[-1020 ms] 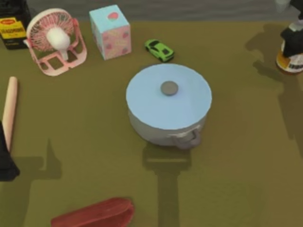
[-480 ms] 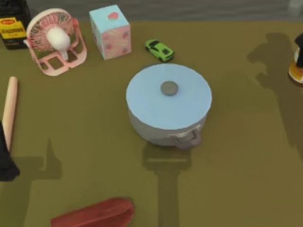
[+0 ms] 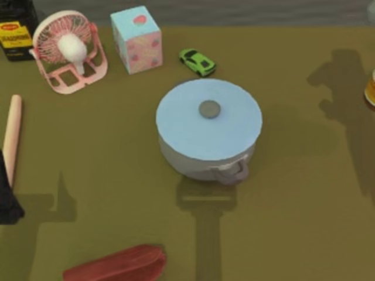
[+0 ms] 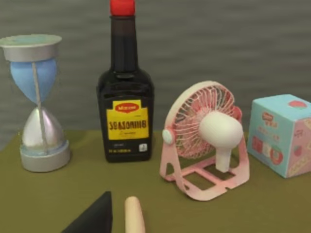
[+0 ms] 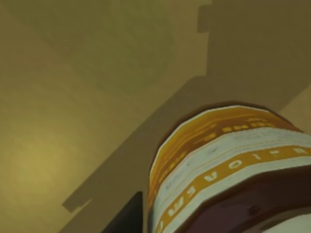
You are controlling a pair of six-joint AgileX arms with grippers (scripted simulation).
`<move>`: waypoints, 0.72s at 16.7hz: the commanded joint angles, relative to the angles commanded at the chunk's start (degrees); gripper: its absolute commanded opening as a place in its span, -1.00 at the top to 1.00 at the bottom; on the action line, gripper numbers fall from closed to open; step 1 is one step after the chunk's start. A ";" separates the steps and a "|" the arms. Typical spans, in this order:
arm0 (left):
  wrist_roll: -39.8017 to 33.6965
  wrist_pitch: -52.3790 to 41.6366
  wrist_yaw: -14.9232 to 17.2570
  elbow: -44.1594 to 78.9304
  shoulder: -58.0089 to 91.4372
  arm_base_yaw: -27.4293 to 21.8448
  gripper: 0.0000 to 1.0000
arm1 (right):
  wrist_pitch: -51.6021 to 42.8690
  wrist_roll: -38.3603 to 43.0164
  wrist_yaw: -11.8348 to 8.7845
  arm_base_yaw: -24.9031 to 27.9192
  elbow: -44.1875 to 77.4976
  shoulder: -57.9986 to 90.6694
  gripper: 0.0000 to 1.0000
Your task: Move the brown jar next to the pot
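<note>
Sitting mid-table, the pot (image 3: 206,132) wears its flat light-blue lid (image 3: 208,119), so whatever is inside stays hidden; its handle faces the near edge. The brown jar (image 3: 370,89) shows only as a sliver at the right edge of the top view, well apart from the pot. In the right wrist view the jar (image 5: 228,165) fills the lower right corner above the table (image 5: 73,121), its long axis pointing down at it. The right gripper is partly in sight there. The left gripper (image 3: 7,196) rests at the left edge, whether spread or closed is unclear, beside a rolling pin (image 3: 12,136), near a pink fan (image 3: 67,50), seasoning bottle (image 4: 125,104) and hourglass (image 4: 40,104).
</note>
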 joint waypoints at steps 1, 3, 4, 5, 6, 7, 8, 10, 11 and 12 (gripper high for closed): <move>0.00 0.00 0.00 0.00 0.00 0.00 -1.00 | 0.00 0.00 0.00 0.00 0.00 0.00 1.00; 0.00 0.00 0.00 0.00 0.00 0.00 -1.00 | -0.15 0.12 -0.01 -0.30 0.11 0.17 1.00; 0.00 0.00 0.00 0.00 0.00 0.00 -1.00 | -0.11 0.23 0.02 -0.26 0.09 0.15 1.00; 0.00 0.00 0.00 0.00 0.00 0.00 -1.00 | 0.15 0.89 0.17 -0.02 -0.05 0.06 1.00; 0.00 0.00 0.00 0.00 0.00 0.00 -1.00 | 0.63 2.17 0.45 0.42 -0.34 -0.11 1.00; 0.00 0.00 0.00 0.00 0.00 0.00 -1.00 | 1.27 4.08 0.84 1.05 -0.79 -0.32 1.00; 0.00 0.00 0.00 0.00 0.00 0.00 -1.00 | 2.02 6.54 1.33 1.87 -1.41 -0.53 1.00; 0.00 0.00 0.00 0.00 0.00 0.00 -1.00 | 3.75 13.39 2.62 4.07 -3.20 -0.83 1.00; 0.00 0.00 0.00 0.00 0.00 0.00 -1.00 | 4.70 17.69 3.37 5.36 -4.34 -0.94 1.00; 0.00 0.00 0.00 0.00 0.00 0.00 -1.00 | 5.69 22.53 4.17 6.73 -5.60 -1.06 1.00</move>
